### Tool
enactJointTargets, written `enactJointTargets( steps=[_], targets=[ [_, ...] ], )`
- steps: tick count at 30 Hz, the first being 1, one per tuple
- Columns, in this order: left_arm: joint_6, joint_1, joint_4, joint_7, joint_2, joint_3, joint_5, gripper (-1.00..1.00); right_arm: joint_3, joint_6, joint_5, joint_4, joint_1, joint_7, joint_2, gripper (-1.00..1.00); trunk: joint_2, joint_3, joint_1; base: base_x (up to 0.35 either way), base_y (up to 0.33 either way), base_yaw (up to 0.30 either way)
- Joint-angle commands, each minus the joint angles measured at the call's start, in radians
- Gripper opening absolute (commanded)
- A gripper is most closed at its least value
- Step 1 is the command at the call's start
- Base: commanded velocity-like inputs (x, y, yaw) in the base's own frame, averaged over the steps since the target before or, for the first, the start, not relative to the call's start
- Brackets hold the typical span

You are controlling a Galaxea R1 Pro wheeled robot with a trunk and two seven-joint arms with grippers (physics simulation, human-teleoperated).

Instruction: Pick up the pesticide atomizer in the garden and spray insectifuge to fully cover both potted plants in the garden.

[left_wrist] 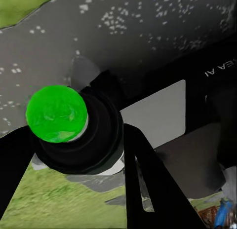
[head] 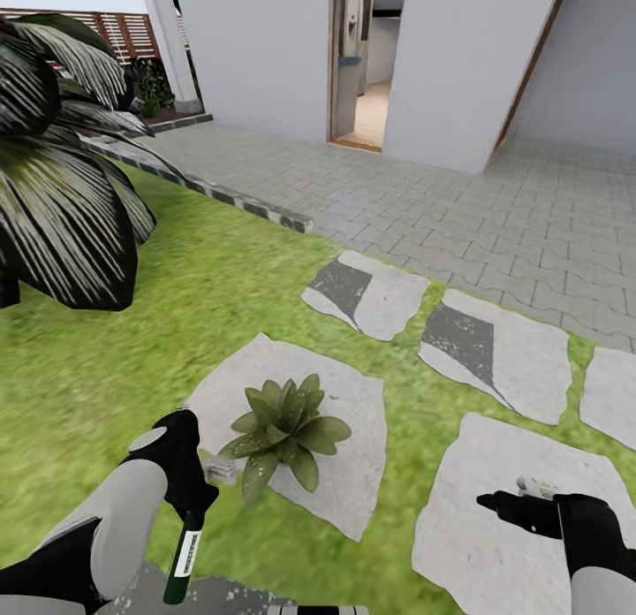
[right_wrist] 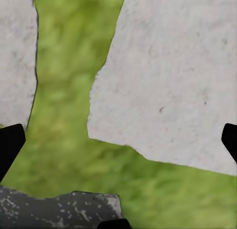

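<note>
Gripped in the left claw [head: 196, 496] at the head view's lower left, the pesticide atomizer [head: 185, 553] hangs with its dark-green body and white label strip pointing down toward the robot, a pale grey part of the claw poking out toward the plant. From the left wrist view, the bottle's bright green round end [left_wrist: 57, 114] sits inside a black ring, the black fingers [left_wrist: 148, 179] pinching it from either side.

Just beside the claw, one potted plant [head: 284, 431], a low rosette of pointed, pale-speckled green leaves, stands on a grey stepping stone [head: 353, 403] set in the lawn [head: 132, 350].

Off to the right, the right claw [head: 495, 502] hovers over another stepping stone [head: 495, 553], holding nothing; its black fingertips [right_wrist: 11, 145] show at opposite edges of the right wrist view, spread wide above stone and grass.

Further stepping stones [head: 495, 350] lead to a grey paved yard [head: 424, 208] before a white house wall with an open doorway [head: 362, 67]. A big striped-leaf plant [head: 62, 191] fills the upper left, with a brown slatted fence [head: 124, 32] behind it.
</note>
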Motion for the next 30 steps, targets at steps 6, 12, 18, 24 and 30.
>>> enactJointTargets(
  steps=[6,12,18,24,30],
  targets=[
    [0.010,-0.001,0.011,-0.008,-0.005,0.007,-0.011,-1.00,-0.004,0.000,0.011,0.000,-0.001,0.012,0.000,1.00,0.000,-0.003,0.000,-0.029,-0.290,0.145],
    [0.010,-0.001,0.012,-0.008,-0.005,0.007,-0.011,-1.00,-0.003,0.000,0.011,0.000,-0.001,0.012,0.000,1.00,0.000,-0.006,0.000,-0.001,-0.336,0.103],
    [0.010,-0.001,0.012,-0.008,-0.005,0.007,-0.011,-1.00,-0.003,0.000,0.011,-0.001,-0.001,0.013,0.000,1.00,0.000,-0.010,0.000,0.000,-0.341,0.140],
    [0.010,-0.001,0.012,-0.008,-0.006,0.007,-0.011,-1.00,-0.002,0.000,0.011,-0.002,-0.001,0.013,-0.001,1.00,0.000,-0.010,0.000,0.000,-0.342,0.008],
    [0.010,-0.001,0.012,-0.008,-0.006,0.007,-0.011,-1.00,-0.003,0.000,0.011,-0.001,-0.001,0.013,0.000,1.00,0.000,-0.011,0.000,0.000,-0.322,0.025]
  ],
)
